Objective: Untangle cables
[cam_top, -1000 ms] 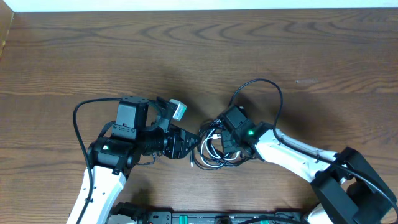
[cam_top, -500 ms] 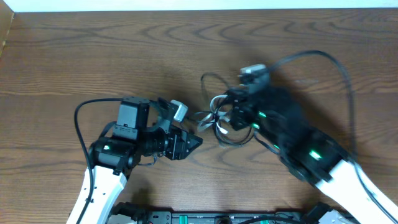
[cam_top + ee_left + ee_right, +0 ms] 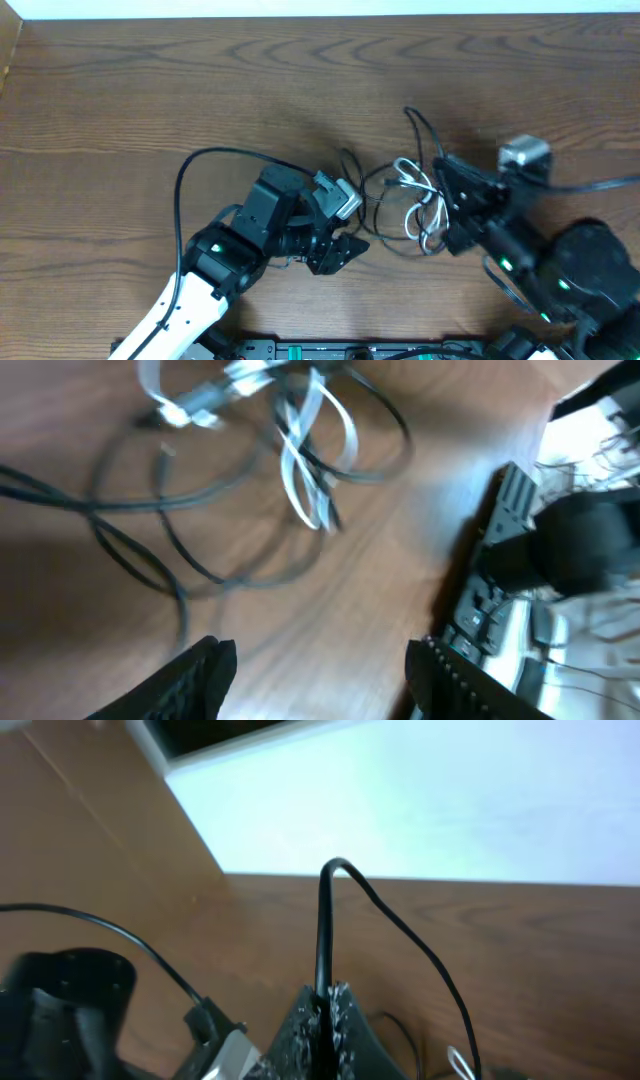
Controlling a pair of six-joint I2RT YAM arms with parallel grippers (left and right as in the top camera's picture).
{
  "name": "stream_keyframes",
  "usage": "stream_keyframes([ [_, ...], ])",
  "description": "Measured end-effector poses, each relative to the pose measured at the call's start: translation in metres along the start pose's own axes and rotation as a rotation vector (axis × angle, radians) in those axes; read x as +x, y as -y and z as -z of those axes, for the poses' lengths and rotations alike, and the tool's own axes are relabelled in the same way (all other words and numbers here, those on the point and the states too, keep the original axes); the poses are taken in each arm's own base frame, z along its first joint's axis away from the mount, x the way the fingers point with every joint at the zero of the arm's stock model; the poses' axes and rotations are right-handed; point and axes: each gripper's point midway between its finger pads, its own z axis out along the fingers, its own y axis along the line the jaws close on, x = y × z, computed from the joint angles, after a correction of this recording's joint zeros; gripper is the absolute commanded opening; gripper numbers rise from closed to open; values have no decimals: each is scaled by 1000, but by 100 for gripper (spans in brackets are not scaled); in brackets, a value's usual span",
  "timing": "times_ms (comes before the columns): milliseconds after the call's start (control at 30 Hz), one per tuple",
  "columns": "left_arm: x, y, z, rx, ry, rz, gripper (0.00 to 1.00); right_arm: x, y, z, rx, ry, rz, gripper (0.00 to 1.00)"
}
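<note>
The tangled cables hang above the middle of the table: a white cable (image 3: 415,192) folded in loops and a thin black cable (image 3: 384,218) in wider loops around it. My right gripper (image 3: 446,185) is shut on the black cable (image 3: 330,920), which arches up out of its jaws (image 3: 322,1015) and runs down to the right. My left gripper (image 3: 342,250) is open and empty, just left of the tangle. In the left wrist view the white loops (image 3: 302,460) and black loops (image 3: 150,530) lie ahead of the open jaws (image 3: 320,680).
The wooden table (image 3: 150,90) stretches to a white wall edge at the back. Thick black arm wiring (image 3: 200,160) arcs over my left arm. Equipment with green parts (image 3: 330,350) runs along the front edge.
My right gripper has swung right and back, lifting the tangle up and to the right and spreading its loops. My left arm has moved right toward the cables, jaws still open.
</note>
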Motion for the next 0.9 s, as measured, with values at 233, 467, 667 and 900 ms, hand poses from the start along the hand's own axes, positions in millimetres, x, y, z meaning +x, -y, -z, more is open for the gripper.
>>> stream_keyframes([
  [233,-12,-5,-3,-30,43,10,67,30,36,9,172,-110,54,86],
  [467,-12,-4,-3,-19,41,32,67,92,96,2,496,-392,168,99],
  [667,-9,-1,-4,-3,31,38,67,165,106,0,537,-741,161,99],
  [900,-8,0,-4,0,25,41,67,234,122,2,669,-994,52,55],
])
